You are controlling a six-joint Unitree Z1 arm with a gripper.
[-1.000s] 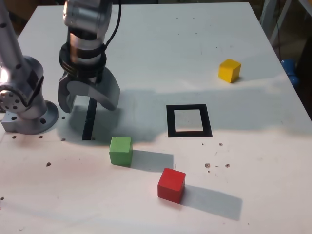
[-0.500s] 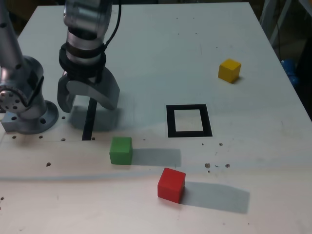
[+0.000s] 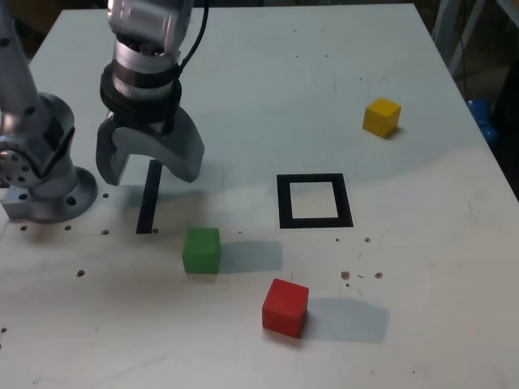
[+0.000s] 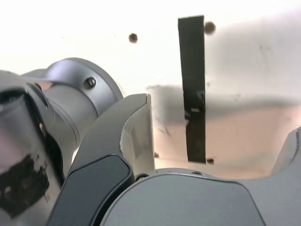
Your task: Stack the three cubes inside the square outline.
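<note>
Over the last second the open gripper (image 3: 148,164) was shifted slightly toward the exterior view's right, while the shadows cast across the table (image 3: 268,81) were altered.

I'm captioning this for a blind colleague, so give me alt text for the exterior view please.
An open, empty gripper hovers above a thin black strip on a white table. A green cube and a red cube sit in front, a yellow cube far right, and the square outline lies empty mid-table.

Three cubes (image 3: 201,250) (image 3: 285,306) (image 3: 381,117) on table (image 3: 268,73), all outside square outline (image 3: 314,200).
</note>
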